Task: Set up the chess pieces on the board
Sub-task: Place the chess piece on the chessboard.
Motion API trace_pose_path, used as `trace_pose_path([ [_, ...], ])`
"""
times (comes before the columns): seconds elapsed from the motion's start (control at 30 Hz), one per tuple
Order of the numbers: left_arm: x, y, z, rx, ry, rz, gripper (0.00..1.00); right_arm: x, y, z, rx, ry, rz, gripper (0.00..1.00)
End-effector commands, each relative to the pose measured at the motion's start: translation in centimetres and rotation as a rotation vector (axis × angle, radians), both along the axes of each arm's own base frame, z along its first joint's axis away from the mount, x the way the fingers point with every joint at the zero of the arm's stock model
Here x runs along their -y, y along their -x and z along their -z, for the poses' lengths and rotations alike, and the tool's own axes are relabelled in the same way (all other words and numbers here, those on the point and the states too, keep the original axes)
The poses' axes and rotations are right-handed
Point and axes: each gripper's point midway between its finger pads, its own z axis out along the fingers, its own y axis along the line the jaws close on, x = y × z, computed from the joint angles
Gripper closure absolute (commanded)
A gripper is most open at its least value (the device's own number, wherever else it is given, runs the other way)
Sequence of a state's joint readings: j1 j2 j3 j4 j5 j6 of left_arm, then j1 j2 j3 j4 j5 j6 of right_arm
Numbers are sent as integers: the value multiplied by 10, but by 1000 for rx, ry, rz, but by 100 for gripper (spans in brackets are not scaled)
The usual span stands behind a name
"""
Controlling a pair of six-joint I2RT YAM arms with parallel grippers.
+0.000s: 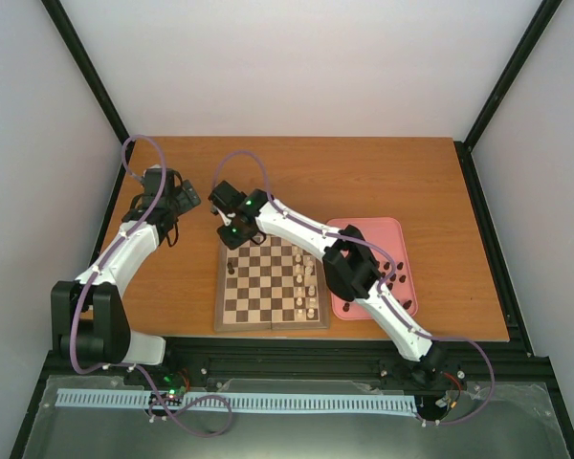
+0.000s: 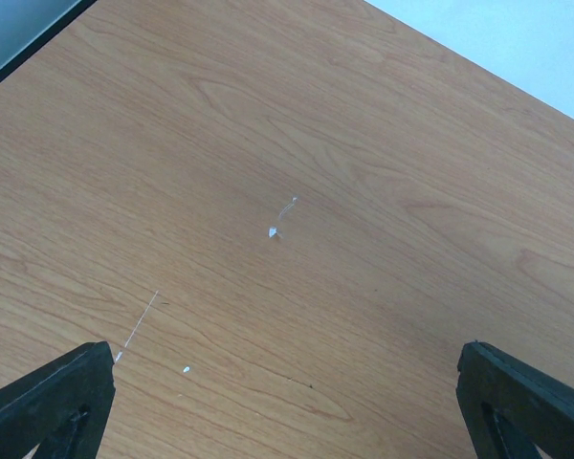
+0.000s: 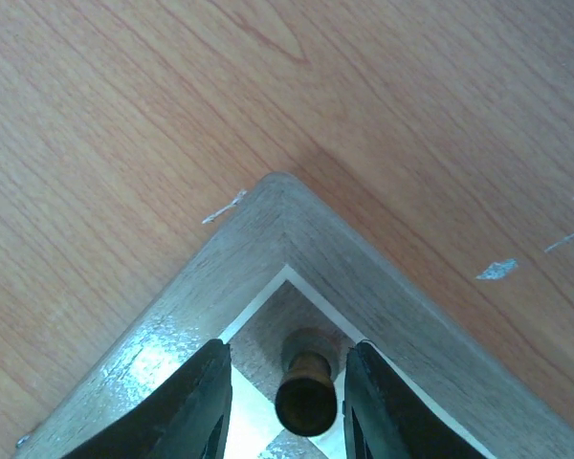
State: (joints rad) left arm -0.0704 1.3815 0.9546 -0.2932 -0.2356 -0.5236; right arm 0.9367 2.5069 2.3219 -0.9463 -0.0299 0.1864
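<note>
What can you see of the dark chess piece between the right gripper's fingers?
The dark chess piece is small, glossy dark brown and seemingly wooden, with a rounded top above a wider round base. It stands upright on the corner square of the board, inside the tan border. The right gripper straddles it, jaws open, with a gap on each side; only the board seems to touch it.

A wooden table [image 1: 364,182] stands between plain white walls [image 1: 297,67] and black frame posts [image 1: 84,67], evenly lit.

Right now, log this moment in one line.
right gripper: open, straddling dark piece | dark piece: upright on board corner square | left gripper: open above table
</note>
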Motion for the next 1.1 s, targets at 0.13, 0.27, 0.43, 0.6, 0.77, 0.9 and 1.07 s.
trace_pose_path([
  [0.13,2,-7,-14,32,-1,4,0,-7,8,-1,-11,-8,-8,66],
  [0.27,3,-7,-14,32,2,6,0,-4,8,2,-12,-3,1,65],
  [0.43,2,-6,-13,30,1,5,0,3,7,4,-6,26,29,65],
  [0.6,3,-8,-12,31,6,8,0,10,5,2,16,43,51,60],
  [0.77,4,-8,-11,27,7,9,0,7,13,2,-8,28,39,60],
  [0.9,4,-8,-11,28,7,8,0,4,19,-4,-13,16,37,60],
  [1.07,5,-9,-10,26,10,11,0,1,22,-10,-5,6,33,60],
])
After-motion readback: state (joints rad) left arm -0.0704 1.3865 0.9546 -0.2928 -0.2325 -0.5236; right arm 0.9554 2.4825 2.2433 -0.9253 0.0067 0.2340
